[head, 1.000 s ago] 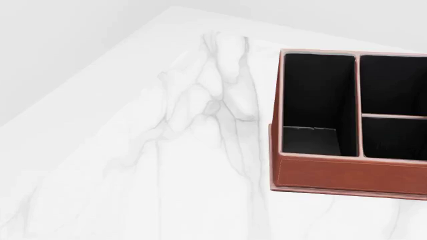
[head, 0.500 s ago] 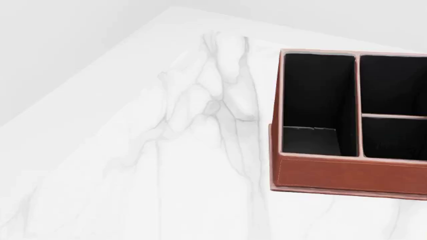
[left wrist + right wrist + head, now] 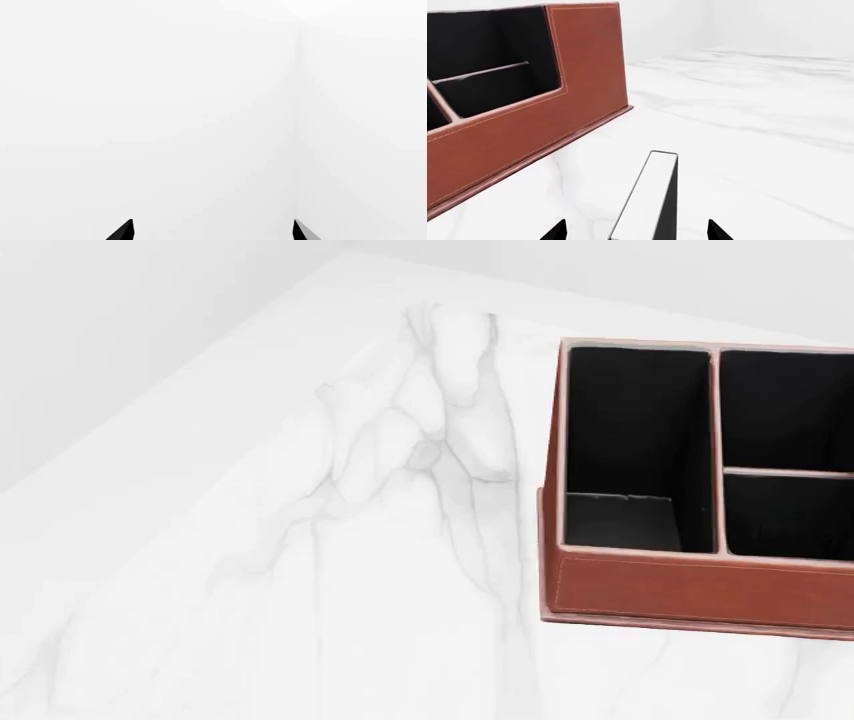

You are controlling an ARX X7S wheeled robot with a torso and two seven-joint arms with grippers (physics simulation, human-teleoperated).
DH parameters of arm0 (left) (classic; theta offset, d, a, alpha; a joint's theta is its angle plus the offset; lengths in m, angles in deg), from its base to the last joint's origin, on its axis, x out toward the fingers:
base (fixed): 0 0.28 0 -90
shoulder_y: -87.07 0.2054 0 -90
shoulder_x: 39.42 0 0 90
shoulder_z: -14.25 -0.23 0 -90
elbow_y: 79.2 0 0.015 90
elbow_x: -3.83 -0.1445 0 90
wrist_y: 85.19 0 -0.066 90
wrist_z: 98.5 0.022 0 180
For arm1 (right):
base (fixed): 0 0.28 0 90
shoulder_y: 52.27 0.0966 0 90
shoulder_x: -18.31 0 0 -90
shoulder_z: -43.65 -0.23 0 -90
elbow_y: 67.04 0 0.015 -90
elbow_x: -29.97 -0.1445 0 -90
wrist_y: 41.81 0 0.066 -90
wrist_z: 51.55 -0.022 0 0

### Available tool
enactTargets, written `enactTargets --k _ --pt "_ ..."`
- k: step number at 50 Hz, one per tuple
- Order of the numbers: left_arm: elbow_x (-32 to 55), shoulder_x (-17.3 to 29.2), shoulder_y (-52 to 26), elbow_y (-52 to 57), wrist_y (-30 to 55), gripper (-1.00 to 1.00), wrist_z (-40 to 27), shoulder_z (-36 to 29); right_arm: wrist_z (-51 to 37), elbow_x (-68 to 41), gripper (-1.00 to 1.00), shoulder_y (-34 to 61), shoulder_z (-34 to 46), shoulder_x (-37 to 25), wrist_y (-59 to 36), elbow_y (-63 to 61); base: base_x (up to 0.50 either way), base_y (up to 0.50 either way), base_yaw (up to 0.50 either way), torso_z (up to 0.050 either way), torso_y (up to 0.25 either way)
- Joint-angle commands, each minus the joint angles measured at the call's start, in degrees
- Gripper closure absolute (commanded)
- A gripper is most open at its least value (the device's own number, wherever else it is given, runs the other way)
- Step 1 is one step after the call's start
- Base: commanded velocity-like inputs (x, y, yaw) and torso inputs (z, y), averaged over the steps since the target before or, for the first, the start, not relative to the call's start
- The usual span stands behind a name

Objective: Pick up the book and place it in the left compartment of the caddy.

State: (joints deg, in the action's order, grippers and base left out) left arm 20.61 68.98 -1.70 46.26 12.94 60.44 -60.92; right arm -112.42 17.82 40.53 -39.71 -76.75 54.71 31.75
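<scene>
The caddy (image 3: 694,590) is a reddish-brown box with a black interior at the right of the head view. Its left compartment (image 3: 638,440) is long, narrow and holds nothing. The caddy also shows in the right wrist view (image 3: 527,130). The book (image 3: 650,195), thin with a black cover and white page edges, rests on the marble table beside the caddy. It lies between the spread fingertips of my right gripper (image 3: 635,230), which is open and not touching it. My left gripper (image 3: 212,230) is open and empty, facing blank white. Neither gripper nor the book shows in the head view.
The white marble table (image 3: 334,570) stretches left of the caddy, with its far edge running diagonally at the upper left. Two shorter caddy sections (image 3: 787,405) lie right of the left compartment, split by a crosswise divider.
</scene>
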Motion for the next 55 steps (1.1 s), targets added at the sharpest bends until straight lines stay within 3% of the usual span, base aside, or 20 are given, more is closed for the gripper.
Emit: enactTargets --k 1,25,55 --pt "-0.2 -1.2 -1.5 -1.7 2.4 -1.00 1.5 1.3 1.7 -0.2 -1.00 1.0 -0.1 0.9 0.6 2.8 0.00 0.00 0.00 0.000 0.000" --pt "-0.3 -0.7 -1.9 -1.9 2.5 -1.00 1.0 0.5 2.6 -2.2 -1.00 4.7 1.4 0.4 2.7 10.5 0.00 0.00 0.00 0.000 0.000" --pt "0.1 -0.3 -1.7 -2.2 2.2 -1.00 0.7 0.1 -0.3 -3.2 -1.00 3.6 1.8 -0.9 2.8 8.7 0.00 0.00 0.00 0.000 0.000"
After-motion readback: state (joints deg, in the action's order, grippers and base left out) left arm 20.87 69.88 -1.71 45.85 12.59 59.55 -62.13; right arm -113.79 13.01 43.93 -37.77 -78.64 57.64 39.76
